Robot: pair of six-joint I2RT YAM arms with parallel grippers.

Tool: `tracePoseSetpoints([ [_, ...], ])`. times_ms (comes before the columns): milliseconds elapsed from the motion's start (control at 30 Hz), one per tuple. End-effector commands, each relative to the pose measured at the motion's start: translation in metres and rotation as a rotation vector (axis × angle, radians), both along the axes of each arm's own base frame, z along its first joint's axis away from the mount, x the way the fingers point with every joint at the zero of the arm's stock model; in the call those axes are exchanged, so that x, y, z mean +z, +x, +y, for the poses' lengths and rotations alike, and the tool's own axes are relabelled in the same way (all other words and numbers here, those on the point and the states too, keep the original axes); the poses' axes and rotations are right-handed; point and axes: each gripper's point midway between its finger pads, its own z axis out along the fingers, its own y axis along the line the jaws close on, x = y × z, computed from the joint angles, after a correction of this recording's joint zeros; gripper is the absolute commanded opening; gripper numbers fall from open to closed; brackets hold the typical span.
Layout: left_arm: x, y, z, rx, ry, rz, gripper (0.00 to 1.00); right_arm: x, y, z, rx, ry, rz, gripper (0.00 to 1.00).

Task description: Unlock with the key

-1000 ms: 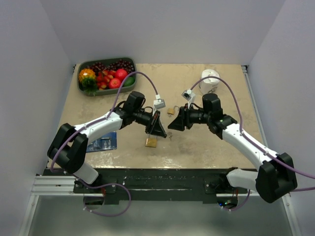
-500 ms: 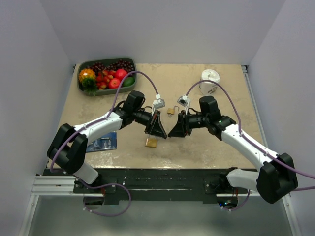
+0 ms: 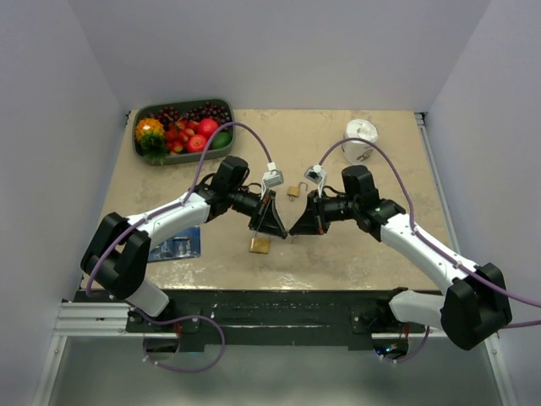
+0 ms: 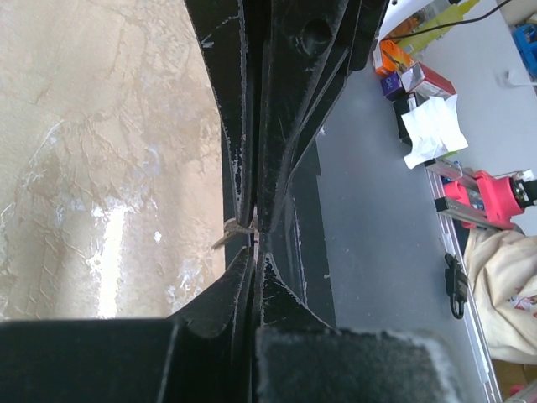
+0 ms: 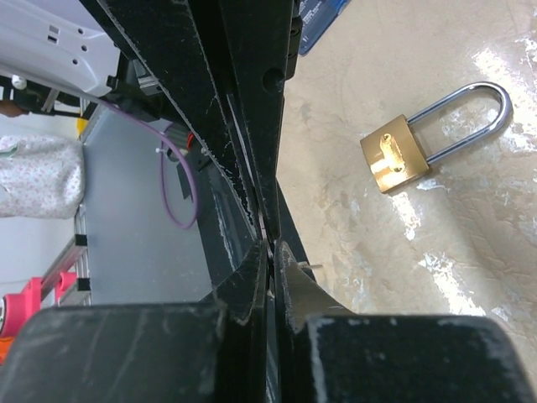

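Note:
My left gripper [image 3: 277, 227] and right gripper [image 3: 294, 228] meet tip to tip above the middle of the table. In the left wrist view the left gripper [image 4: 254, 239] is shut, and the thin silvery key [image 4: 231, 237] pokes out sideways at its tips. The right gripper [image 5: 270, 243] is also shut at the same spot, where a sliver of the key [image 5: 309, 268] shows beside its fingers. A brass padlock [image 3: 259, 244] with a closed steel shackle lies on the table just below the grippers; it is also the padlock [image 5: 394, 155] in the right wrist view.
A second brass padlock [image 3: 293, 191] lies just behind the grippers. A tray [image 3: 138, 150] of fruit stands at the back left and a white roll [image 3: 361, 139] at the back right. A blue card [image 3: 176, 244] lies near the left arm.
My right gripper moved a little toward the front at the left gripper's tips and shut there. The left arm stayed still, shut.

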Motion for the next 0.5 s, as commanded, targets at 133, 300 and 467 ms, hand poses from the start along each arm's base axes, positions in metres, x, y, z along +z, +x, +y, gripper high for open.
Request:
tracePoseSetpoints([
  [133,0.004,0.033,-0.005,0.155,0.058,-0.121,0.37,0.015,0.008,0.004,-0.05,0.048,-0.042,0.0],
  [300,-0.009,0.068,0.005,0.352,0.179,-0.203,0.91,0.023,0.051,0.002,-0.285,0.087,-0.13,0.0],
  [467,-0.053,0.14,0.064,0.849,0.483,-0.193,0.98,0.026,0.083,-0.013,-0.484,0.042,-0.166,0.0],
])
